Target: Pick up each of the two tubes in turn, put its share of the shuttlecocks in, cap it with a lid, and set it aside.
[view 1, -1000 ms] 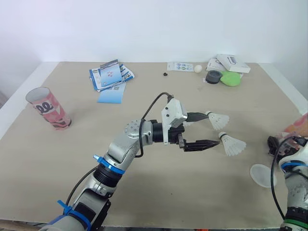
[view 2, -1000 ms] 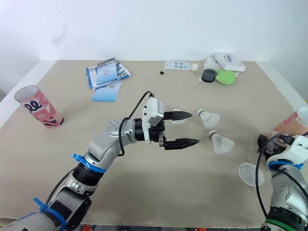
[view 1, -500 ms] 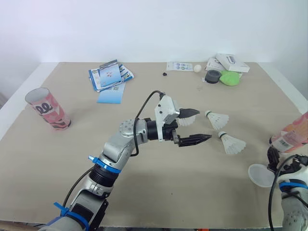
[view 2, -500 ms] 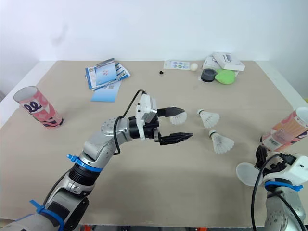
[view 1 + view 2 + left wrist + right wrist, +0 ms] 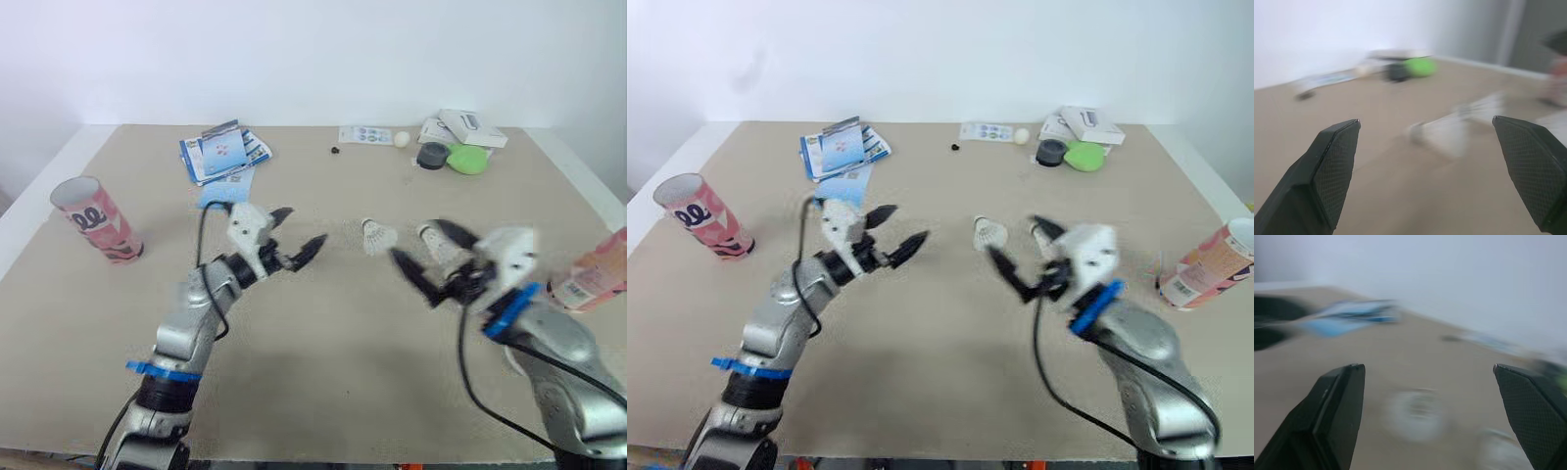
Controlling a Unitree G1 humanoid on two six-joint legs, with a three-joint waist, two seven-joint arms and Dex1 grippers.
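Head views: left jaws open and empty, held over the desk (image 5: 323, 343) on the near side of the blue leaflets (image 5: 225, 157). Right jaws open and empty, above the desk. One shuttlecock (image 5: 377, 236) lies between the two arms. A second shuttlecock (image 5: 438, 250) sits partly behind the right fingers. Pink tube (image 5: 96, 220) near the desk's left edge, second tube (image 5: 593, 279) at the right edge.

Left wrist view: fingers (image 5: 1334, 166) wide apart, a blurred shuttlecock on the desk ahead.

Right wrist view: fingers (image 5: 1337, 416) wide apart, a blurred shuttlecock ahead, leaflets beyond.
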